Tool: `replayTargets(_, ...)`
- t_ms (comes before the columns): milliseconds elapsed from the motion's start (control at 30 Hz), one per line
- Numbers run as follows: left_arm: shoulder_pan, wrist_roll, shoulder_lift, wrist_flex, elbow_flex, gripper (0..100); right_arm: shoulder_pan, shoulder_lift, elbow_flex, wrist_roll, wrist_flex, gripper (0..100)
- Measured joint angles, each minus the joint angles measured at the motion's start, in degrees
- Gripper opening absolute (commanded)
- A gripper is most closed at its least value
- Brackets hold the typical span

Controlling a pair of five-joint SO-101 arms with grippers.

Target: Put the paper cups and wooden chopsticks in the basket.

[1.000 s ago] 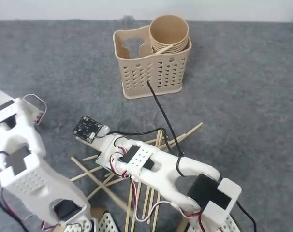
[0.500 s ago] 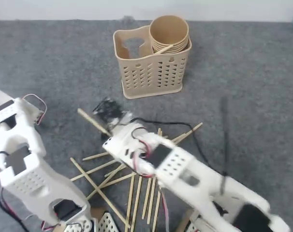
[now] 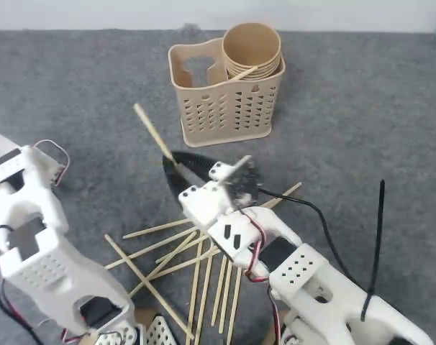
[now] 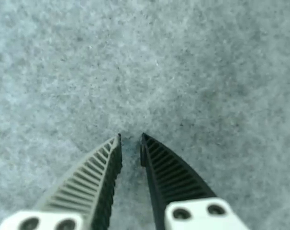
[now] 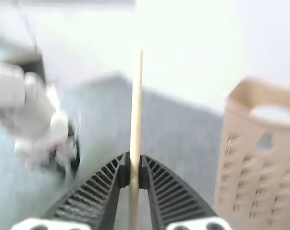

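The beige basket (image 3: 225,108) stands at the back, with stacked paper cups (image 3: 252,44) and one chopstick (image 3: 244,72) in its right compartment. Its left compartment looks empty. My right gripper (image 3: 176,167) is shut on a wooden chopstick (image 3: 155,134), holding it raised and tilted just in front of the basket's left side. In the right wrist view the chopstick (image 5: 135,110) stands between the jaws of that gripper (image 5: 134,160), beside the basket (image 5: 260,143). Several chopsticks (image 3: 182,259) lie scattered on the carpet. My left gripper (image 4: 130,140) rests on bare carpet, its jaws nearly touching with nothing between them.
Grey carpet covers the table. The left arm (image 3: 31,237) is folded at the near left edge. Black cables (image 3: 326,230) trail from the right arm across the near right. Bare carpet lies left and right of the basket.
The right arm lifted one chopstick out of the pile and swung it up toward the basket, turning its wrist. The left arm has not moved.
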Motion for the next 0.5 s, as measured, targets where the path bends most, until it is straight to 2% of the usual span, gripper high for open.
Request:
replayTargets(267,0.0,-0.09,0.0,0.0,0.0,6,6.24,-0.09,0.26,-7.03,-16.7,0.7)
replayTargets(500,0.0,-0.09,0.0,0.0,0.0,6,16.26,-0.18,0.09,-12.75,-28.84,0.7)
